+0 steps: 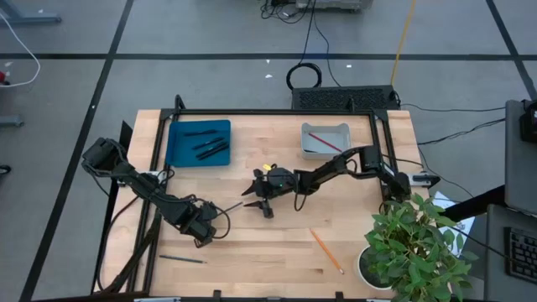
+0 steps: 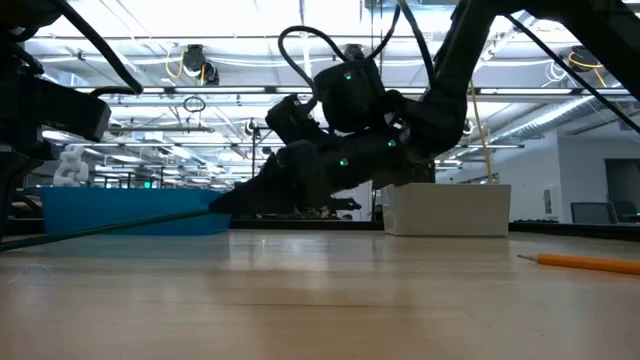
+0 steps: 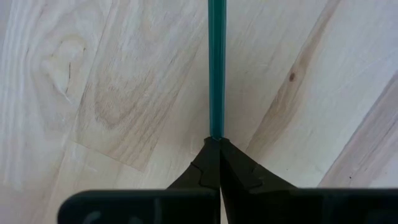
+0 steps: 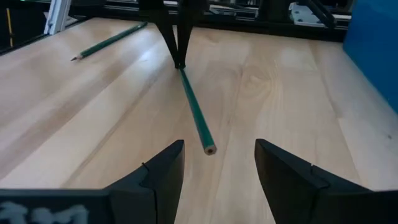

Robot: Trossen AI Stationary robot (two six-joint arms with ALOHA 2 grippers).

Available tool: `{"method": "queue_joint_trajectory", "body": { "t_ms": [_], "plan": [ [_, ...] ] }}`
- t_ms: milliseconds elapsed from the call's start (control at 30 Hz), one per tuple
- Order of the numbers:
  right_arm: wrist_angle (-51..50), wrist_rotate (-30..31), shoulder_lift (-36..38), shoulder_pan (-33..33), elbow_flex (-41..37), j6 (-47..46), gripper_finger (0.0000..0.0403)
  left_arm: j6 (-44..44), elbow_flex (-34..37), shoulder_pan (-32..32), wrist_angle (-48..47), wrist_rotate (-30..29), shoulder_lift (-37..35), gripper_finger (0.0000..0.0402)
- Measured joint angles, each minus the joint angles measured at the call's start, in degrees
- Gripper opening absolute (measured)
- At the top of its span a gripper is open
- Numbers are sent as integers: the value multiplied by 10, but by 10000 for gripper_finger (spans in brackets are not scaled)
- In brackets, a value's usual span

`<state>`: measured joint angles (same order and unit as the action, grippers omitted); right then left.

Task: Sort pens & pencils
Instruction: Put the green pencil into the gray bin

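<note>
Near the table (image 1: 277, 252) centre, left gripper (image 3: 214, 142) is pinched shut on the end of a green pencil (image 4: 194, 116), held off the wood and pointing at the right gripper (image 4: 217, 163), whose fingers are spread just short of its free end. Left of centre, blue tray (image 1: 199, 143) holds black pens (image 1: 210, 147); right of centre, white bin (image 1: 325, 139) holds a red pencil (image 1: 325, 142). Orange pencil (image 1: 326, 251) and another green pencil (image 1: 181, 259) lie loose toward the front edge.

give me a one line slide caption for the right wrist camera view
Open right gripper faces the free end of a green pencil held out by the shut left gripper above the wooden table.
</note>
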<state>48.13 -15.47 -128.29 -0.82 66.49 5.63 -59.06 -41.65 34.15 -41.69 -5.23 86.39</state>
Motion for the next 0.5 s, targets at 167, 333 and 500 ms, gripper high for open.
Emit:
{"method": "queue_joint_trajectory", "body": {
  "t_ms": [167,333,500],
  "plan": [
    [-2,-1,0,0,0,-2,171,-2,0,0,0,-1,0,0],
    [4,-1,0,0,0,-4,151,-2,0,0,0,-2,0,0],
    [-9,-1,0,0,5,-9,144,-4,0,0,1,-2,0,0]
  ]
}}
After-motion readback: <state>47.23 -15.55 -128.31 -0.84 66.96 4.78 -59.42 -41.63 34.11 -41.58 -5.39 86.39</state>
